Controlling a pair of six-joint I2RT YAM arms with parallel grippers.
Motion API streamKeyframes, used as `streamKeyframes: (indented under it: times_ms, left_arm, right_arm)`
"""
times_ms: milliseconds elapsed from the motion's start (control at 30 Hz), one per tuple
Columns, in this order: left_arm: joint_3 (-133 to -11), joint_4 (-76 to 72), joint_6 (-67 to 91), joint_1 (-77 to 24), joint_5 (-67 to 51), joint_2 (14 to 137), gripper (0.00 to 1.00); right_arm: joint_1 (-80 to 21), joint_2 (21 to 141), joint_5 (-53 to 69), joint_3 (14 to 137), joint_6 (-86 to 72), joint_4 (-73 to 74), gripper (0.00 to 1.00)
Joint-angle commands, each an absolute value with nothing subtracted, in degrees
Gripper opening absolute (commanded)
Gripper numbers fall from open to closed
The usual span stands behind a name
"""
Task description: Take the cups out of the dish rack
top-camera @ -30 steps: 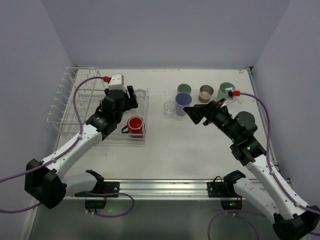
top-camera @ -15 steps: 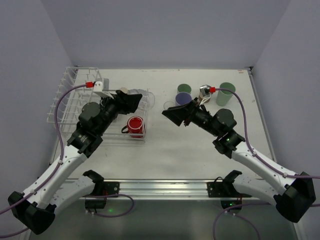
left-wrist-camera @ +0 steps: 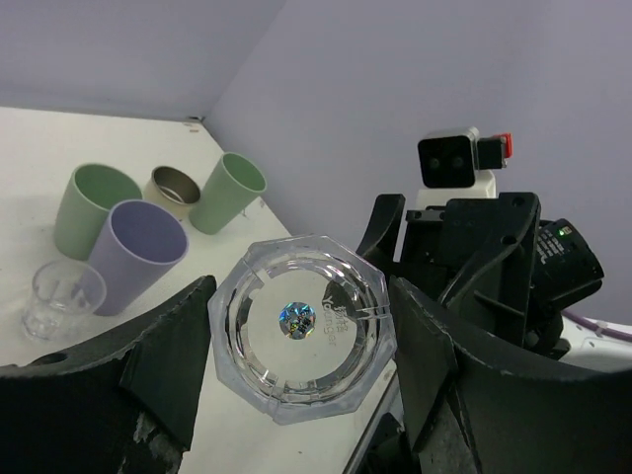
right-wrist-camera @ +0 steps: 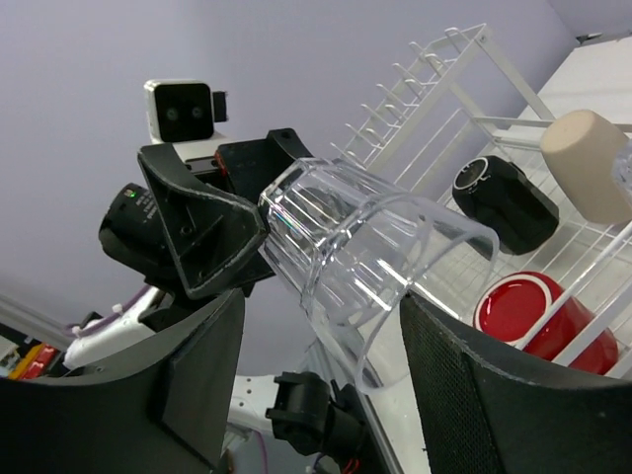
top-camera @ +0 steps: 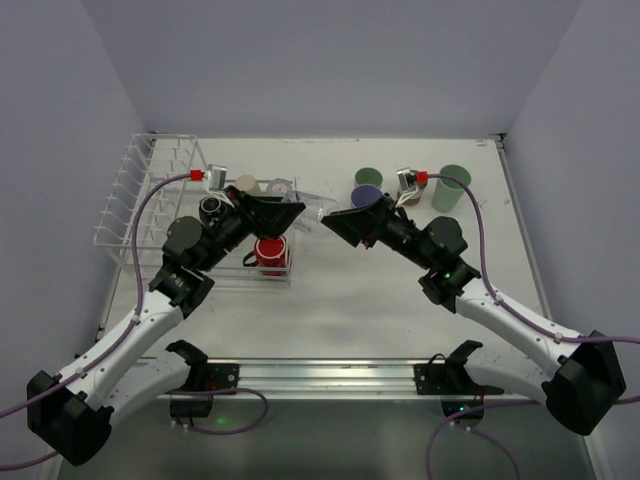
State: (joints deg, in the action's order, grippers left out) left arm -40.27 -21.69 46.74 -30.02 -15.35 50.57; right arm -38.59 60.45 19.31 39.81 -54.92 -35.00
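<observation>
Above the white table, lilac walls behind, left jaws pinch a clear cup, right jaws spread around it.

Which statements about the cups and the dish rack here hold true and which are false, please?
The left end effector holds a clear cup off the table. True.
The red mug stands on the table. False: it sits in the dish rack.
A lavender cup stands upright on the table. True.
The black cup stands beside the lavender one. False: it lies in the rack.
</observation>
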Motion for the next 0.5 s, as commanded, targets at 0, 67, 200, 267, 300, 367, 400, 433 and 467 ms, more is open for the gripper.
streamKeyframes:
  times_ms: [0,67,200,267,300,367,400,433,467]
  left_arm:
    - [-39.6,-32.3,51.2,-29.8,-20.0,50.9,0.12]
    - [-39.6,-32.8,51.4,-29.8,-20.7,51.4,0.12]
    - [-38.8,-33.7,51.8,-30.1,-22.5,52.6,0.18]
    - [-38.4,-34.1,51.8,-30.2,-23.1,53.2,0.26]
    - [-38.3,-34.1,51.4,-30.2,-23.3,53.2,0.29]
    - [-38.1,-33.8,51.0,-30.2,-23.6,53.3,0.40]
    - [-38.1,-33.6,50.0,-30.2,-24.1,53.3,0.46]
    - [-38.5,-31.8,49.3,-30.2,-24.3,53.3,0.53]
    - [-39.1,-30.0,48.3,-30.2,-24.3,53.3,0.68]
  right_arm:
    - [-38.8,61.0,21.2,40.6,-57.2,-42.2,0.66]
    - [-38.8,61.8,21.4,41.0,-57.9,-43.8,0.63]
    - [-38.8,63.1,22.1,41.7,-58.6,-45.8,0.36]
    - [-38.8,63.5,22.0,41.9,-58.4,-45.5,0.26]
    - [-38.8,63.5,21.8,42.1,-58.3,-44.9,0.21]
    - [-38.8,62.9,20.7,41.7,-57.7,-43.7,0.05]
    - [-38.8,62.5,20.1,40.8,-57.1,-43.2,0.00]
    - [-38.8,62.1,20.0,40.7,-56.2,-42.1,0.00]
    - [-38.8,61.4,19.9,41.0,-54.5,-40.1,0.00]
